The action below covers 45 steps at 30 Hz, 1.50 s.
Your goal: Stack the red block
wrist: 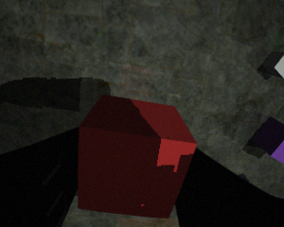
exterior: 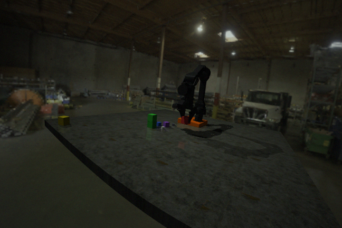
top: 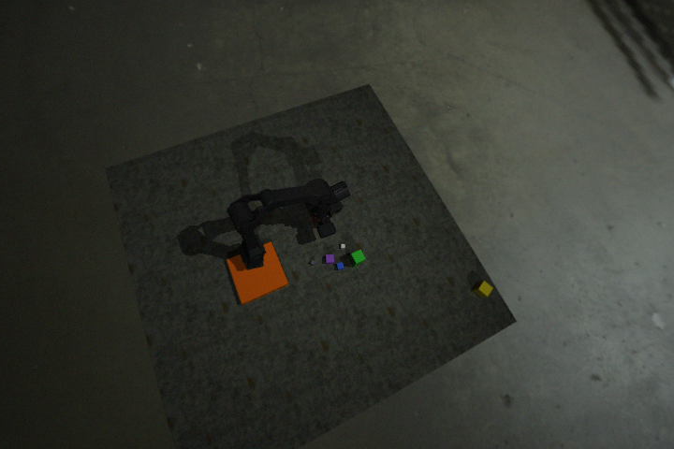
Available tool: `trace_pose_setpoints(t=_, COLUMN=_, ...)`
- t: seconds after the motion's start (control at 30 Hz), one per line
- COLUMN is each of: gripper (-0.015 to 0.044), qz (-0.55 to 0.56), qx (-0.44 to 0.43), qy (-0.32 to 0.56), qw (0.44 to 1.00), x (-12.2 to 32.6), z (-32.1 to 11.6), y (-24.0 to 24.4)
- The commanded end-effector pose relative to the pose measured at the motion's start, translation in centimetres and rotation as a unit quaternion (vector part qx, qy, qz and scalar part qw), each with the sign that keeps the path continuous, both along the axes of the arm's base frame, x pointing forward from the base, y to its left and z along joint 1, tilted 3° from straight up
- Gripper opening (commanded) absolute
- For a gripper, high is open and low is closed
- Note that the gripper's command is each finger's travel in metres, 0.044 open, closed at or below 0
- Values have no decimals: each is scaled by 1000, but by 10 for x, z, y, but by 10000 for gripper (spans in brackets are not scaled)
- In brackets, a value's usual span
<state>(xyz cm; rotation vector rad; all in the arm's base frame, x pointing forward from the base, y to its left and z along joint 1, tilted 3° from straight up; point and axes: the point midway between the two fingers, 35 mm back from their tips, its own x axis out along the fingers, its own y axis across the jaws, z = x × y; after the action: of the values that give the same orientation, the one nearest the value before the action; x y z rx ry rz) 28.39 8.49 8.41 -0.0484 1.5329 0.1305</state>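
The gripper (wrist: 133,215) is clamped on the red block (wrist: 133,154), its dark fingers pressing the block's two sides at roughly half their spread. In the exterior view the block (exterior: 184,119) hangs low between the fingers, just in front of the orange base (exterior: 196,122) that carries the arm; whether it touches the table (exterior: 176,166) cannot be told.

The green tower (exterior: 151,120) stands upright, well to the left of the orange base in that view and apart from the gripper. Between tower and base lie a blue block (exterior: 158,123) just beside the tower, then a purple block (exterior: 166,123) and a small white one (exterior: 163,128). A yellow block (exterior: 63,120) sits far from the tower, near the table's edge.
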Motion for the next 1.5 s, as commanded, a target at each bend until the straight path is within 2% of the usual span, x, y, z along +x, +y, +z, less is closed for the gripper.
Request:
trace_pose_setpoints(t=0.0, gripper=0, qz=3, qx=3, qy=-3, qw=1000, x=0, z=23, y=0)
trace_pose_setpoints(t=0.27, gripper=0, qz=3, qx=3, qy=-3, qw=1000, x=-1, z=58, y=-2)
trace_pose_setpoints(t=0.7, gripper=0, qz=3, qx=2, qy=-3, qw=1000, x=5, z=61, y=-8)
trace_pose_setpoints(t=1.47, gripper=0, qz=2, qx=-5, qy=-7, qw=1000, x=88, z=63, y=-122)
